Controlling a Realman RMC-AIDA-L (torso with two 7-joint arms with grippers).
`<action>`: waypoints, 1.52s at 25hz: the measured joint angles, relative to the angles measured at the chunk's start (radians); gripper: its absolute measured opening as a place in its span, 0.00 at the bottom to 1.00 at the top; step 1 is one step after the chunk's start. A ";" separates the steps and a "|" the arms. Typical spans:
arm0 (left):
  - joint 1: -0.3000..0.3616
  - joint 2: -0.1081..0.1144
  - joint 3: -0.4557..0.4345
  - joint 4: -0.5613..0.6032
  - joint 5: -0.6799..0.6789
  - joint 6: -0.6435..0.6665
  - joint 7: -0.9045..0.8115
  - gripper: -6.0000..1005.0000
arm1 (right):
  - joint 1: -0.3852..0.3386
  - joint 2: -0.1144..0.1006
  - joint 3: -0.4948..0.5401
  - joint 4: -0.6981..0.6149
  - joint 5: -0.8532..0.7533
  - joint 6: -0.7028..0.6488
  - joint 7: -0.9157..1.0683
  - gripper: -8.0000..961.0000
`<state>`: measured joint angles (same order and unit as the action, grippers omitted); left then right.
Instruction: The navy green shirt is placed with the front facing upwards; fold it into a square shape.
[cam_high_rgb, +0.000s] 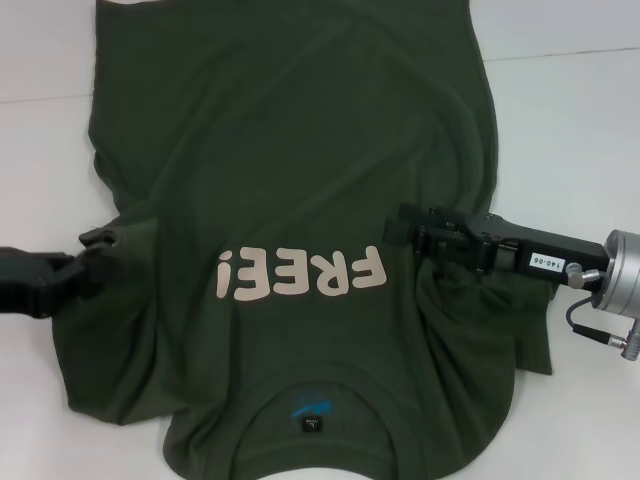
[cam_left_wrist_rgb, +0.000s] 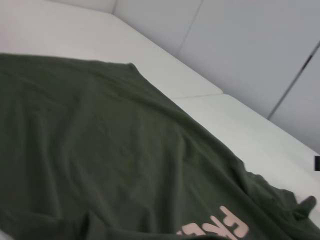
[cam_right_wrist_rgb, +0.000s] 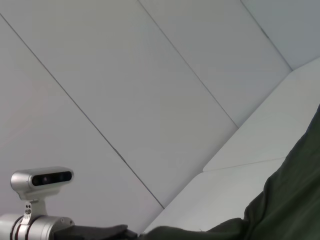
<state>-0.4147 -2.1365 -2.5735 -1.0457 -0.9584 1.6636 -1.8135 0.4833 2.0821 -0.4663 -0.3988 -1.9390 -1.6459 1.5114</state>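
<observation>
1. Worktop (cam_high_rgb: 580, 110): white, smooth, matte, with seams between panels.
2. The navy green shirt (cam_high_rgb: 290, 150): lies front up across the worktop's middle, collar at my near edge, hem toward the far edge. Soft, light, limp cotton; I expect it to drape and wrinkle, so the best hold is at the sleeve seams.
3. My right hand (cam_high_rgb: 400, 226): over the right sleeve, cloth bunched beneath; grip cannot tell.
4. My left hand (cam_high_rgb: 95, 250): at the left sleeve; grip closed on the cloth.
</observation>
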 joint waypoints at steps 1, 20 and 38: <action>-0.001 -0.002 0.004 0.008 0.000 0.001 -0.003 0.08 | 0.000 0.000 0.000 0.000 0.000 0.000 0.000 0.79; -0.073 -0.024 0.068 0.268 -0.007 -0.052 0.007 0.12 | 0.007 0.002 -0.001 0.006 0.000 0.000 -0.005 0.79; -0.108 -0.033 0.195 0.354 -0.006 -0.100 0.035 0.15 | 0.011 0.003 -0.006 0.014 0.000 0.015 -0.007 0.79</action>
<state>-0.5225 -2.1692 -2.3782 -0.6918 -0.9648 1.5636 -1.7786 0.4941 2.0855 -0.4725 -0.3850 -1.9389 -1.6310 1.5048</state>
